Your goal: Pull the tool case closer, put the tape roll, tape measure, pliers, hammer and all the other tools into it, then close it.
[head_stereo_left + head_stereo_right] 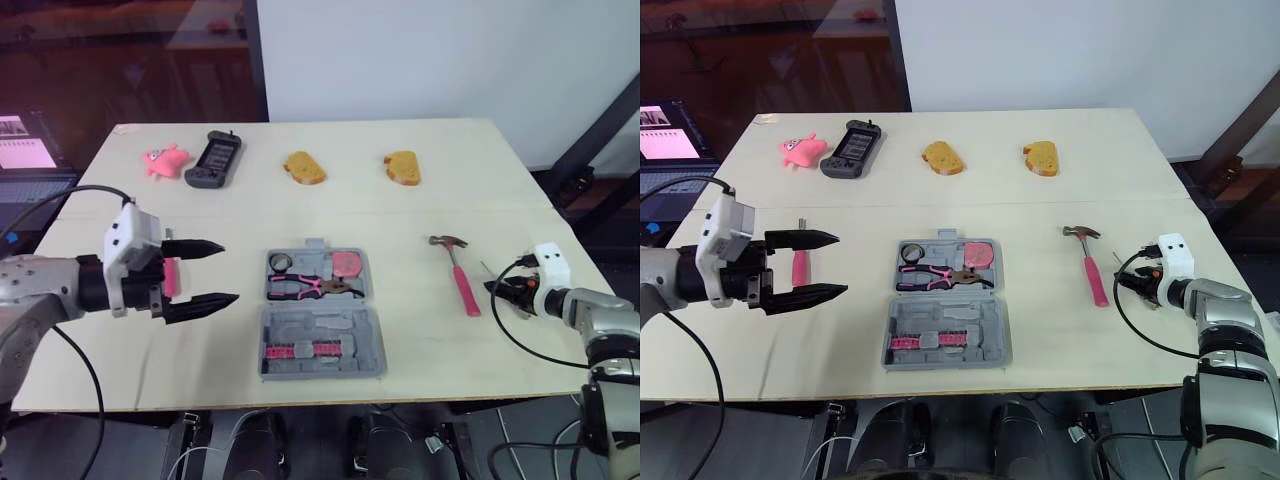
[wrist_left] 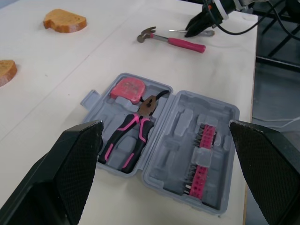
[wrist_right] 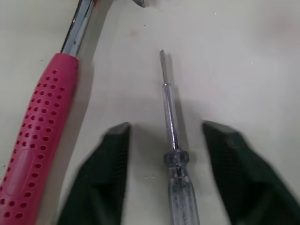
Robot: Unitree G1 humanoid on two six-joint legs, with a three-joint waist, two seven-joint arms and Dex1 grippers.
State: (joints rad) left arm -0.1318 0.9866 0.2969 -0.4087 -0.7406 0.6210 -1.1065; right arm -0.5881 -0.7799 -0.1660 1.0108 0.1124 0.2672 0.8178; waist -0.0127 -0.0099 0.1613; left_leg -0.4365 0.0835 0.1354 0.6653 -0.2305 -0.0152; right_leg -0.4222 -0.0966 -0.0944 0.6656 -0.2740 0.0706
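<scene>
Pale wooden desk, seen from above. Left: my left gripper, fingers spread and empty, hovers beside the open grey plastic tool case, which holds a black tape roll, pink-handled pliers and a pink tape measure. Centre-right: pink-handled steel hammer, likely head-heavy; grip the handle near the head. Right: my right gripper, fingers released astride a slim clear-handled screwdriver, probably light, smooth and prone to rolling; take the handle.

pink toy | black handheld device just beside it | bread slice | second bread slice, apart
</scene>
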